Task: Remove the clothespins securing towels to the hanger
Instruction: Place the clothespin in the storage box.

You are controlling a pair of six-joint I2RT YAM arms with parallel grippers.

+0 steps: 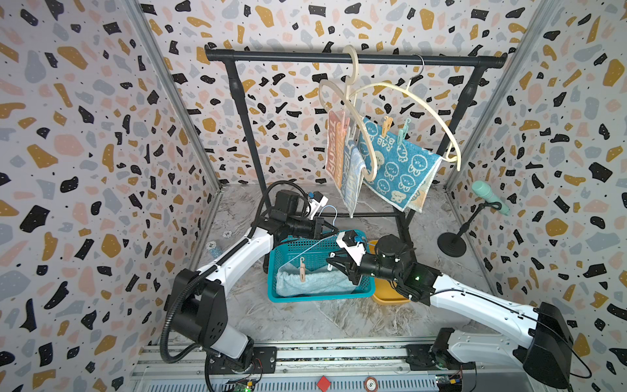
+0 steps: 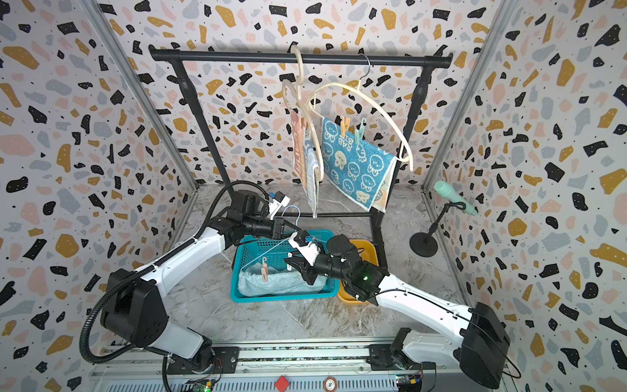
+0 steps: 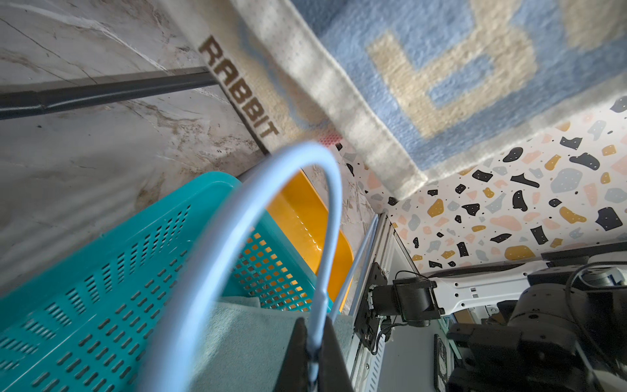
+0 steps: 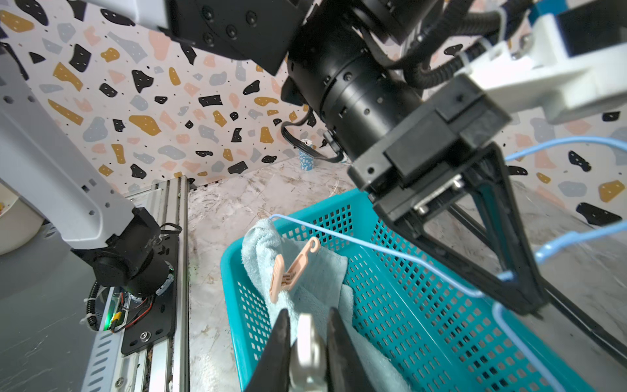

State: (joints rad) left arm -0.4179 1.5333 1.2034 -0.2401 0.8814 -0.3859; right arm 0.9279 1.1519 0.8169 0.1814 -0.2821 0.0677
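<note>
My left gripper (image 1: 334, 231) (image 3: 314, 325) is shut on the neck of a pale blue wire hanger (image 1: 305, 249) (image 3: 325, 203) held over the teal basket (image 1: 319, 298). A pale blue towel (image 1: 315, 283) (image 4: 261, 251) hangs from it into the basket, pinned by a peach clothespin (image 1: 302, 269) (image 4: 291, 268). My right gripper (image 1: 330, 263) (image 4: 307, 315) is shut on a white clothespin (image 4: 307, 342) beside that towel. On the rack, cream hangers (image 1: 407, 88) carry a striped towel (image 1: 336, 152) and a rabbit towel (image 1: 400, 166), the latter pinned by an orange (image 1: 386, 126) and a mint clothespin (image 1: 403, 132).
A black rack (image 1: 339, 57) stands at the back, its base bar on the floor behind the basket. A yellow tub (image 1: 390, 298) sits under my right arm next to the basket. A mint microphone on a black stand (image 1: 488, 193) is at the right wall.
</note>
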